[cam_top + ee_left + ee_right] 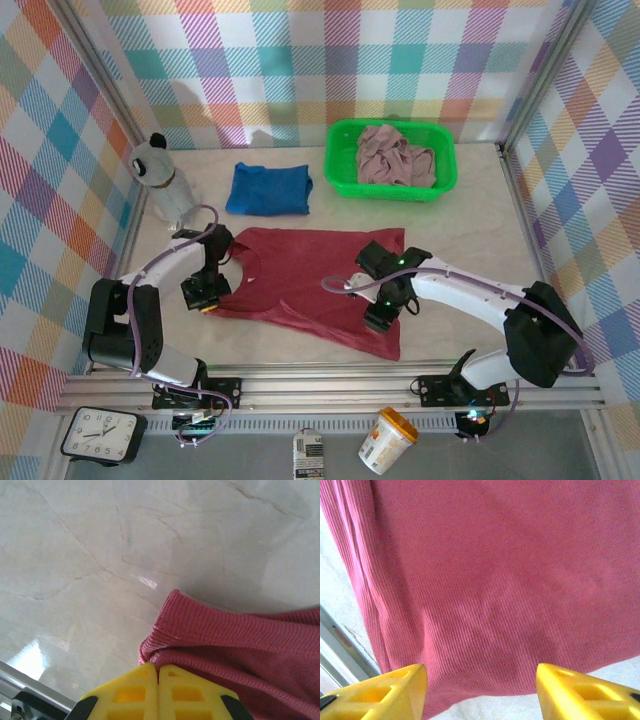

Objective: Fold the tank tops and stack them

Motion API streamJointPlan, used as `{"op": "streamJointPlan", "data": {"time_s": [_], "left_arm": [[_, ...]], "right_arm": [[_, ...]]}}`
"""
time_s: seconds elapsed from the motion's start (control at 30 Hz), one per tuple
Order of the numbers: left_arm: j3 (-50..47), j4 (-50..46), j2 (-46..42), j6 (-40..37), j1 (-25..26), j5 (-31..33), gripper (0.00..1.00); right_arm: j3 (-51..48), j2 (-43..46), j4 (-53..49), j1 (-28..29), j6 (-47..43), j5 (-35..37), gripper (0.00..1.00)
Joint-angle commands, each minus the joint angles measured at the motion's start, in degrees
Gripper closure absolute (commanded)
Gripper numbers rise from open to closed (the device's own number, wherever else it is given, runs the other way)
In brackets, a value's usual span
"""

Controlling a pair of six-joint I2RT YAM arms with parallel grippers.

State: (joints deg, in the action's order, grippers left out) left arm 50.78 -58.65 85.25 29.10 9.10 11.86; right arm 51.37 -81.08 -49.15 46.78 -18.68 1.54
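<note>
The dark red tank top (310, 285) lies spread on the bench (470, 240) between the two arms, mostly flat, with its near right corner reaching toward the front edge. The blue tank top (268, 189) sits folded at the back of the bench, just beside the green basket (333, 160). The pink tank top (395, 158) is bunched inside that basket.

Finger state:
- The left fingers (165, 675) are clenched at the left edge of the red garment. My wrist view shows the ribbed hem gathered into a small fold right at the closed tips, so I judge that they are pinching it.
- The right fingers (395, 685) are released and stand wide apart, low over the right part of the same garment. They hold nothing.

Handling notes: I expect this ribbed knit to be light, limp and a little stretchy. It has no stiffness of its own, so any part I lift will drape and drag the rest across the smooth bench. It is not fragile, but a shallow pinch can slip off, or catch a single layer where two are wanted.

Where to take hold: the hems and the doubled edges are the best places, since the rolled seam gives the pads something thick to close on. For the right side I would come down on the near edge or corner — not on the flat middle of the panel, where there is no ridge to gather.
</note>
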Motion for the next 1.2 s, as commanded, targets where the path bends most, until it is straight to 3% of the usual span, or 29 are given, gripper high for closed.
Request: {"op": "streamJointPlan", "data": {"time_s": [0.0, 0.17, 0.23, 0.43, 0.53, 0.73, 0.9, 1.03, 1.17], "left_arm": [[0.96, -0.2, 1.18, -2.09, -1.69, 2.43, 0.96], [2.03, -0.15, 1.28, -3.0, -2.33, -1.39, 0.79], [2.1, -0.47, 0.05, -2.93, -2.29, -4.6, 0.67], [0.66, 1.54, -5.9, 1.9, 2.93, -16.81, 0.55], [0.54, 4.67, -5.96, 5.88, 8.09, -21.07, 0.53], [3.43, 10.23, 0.56, 10.9, 18.08, -22.16, 0.5], [6.2, 11.8, 5.97, 12.03, 22.36, -21.45, 0.49], [7.98, 10.76, 7.51, 12.24, 23.73, -19.36, 0.48], [9.39, 11.06, 8.36, 13.42, 24.89, -18.37, 0.48]], "right_arm": [[-1.06, -1.1, -1.06, 2.49, -3.43, -1.51, 0.41], [-1.1, -1.3, -1.02, 6.98, -5.58, -3.63, 0.43], [-1.46, -0.72, -1.64, 9.18, -6.45, -4.59, 0.44], [-5.59, 0.69, -5.42, 16.43, -8.51, -1.35, 0.45], [-7.18, 1.1, -5.28, 18.72, -9.14, -0.36, 0.46], [-6.81, -4.7, -1.15, 19.14, -7.76, 4.55, 0.52], [-5.21, -9.35, -0.35, 19.04, -6.24, 4.75, 0.62], [-6.46, -5.74, -1.28, 19.05, -5.96, 6.45, 0.71], [-6.28, -4.0, -3.0, 19.05, -6.18, 6.54, 0.86]]}}
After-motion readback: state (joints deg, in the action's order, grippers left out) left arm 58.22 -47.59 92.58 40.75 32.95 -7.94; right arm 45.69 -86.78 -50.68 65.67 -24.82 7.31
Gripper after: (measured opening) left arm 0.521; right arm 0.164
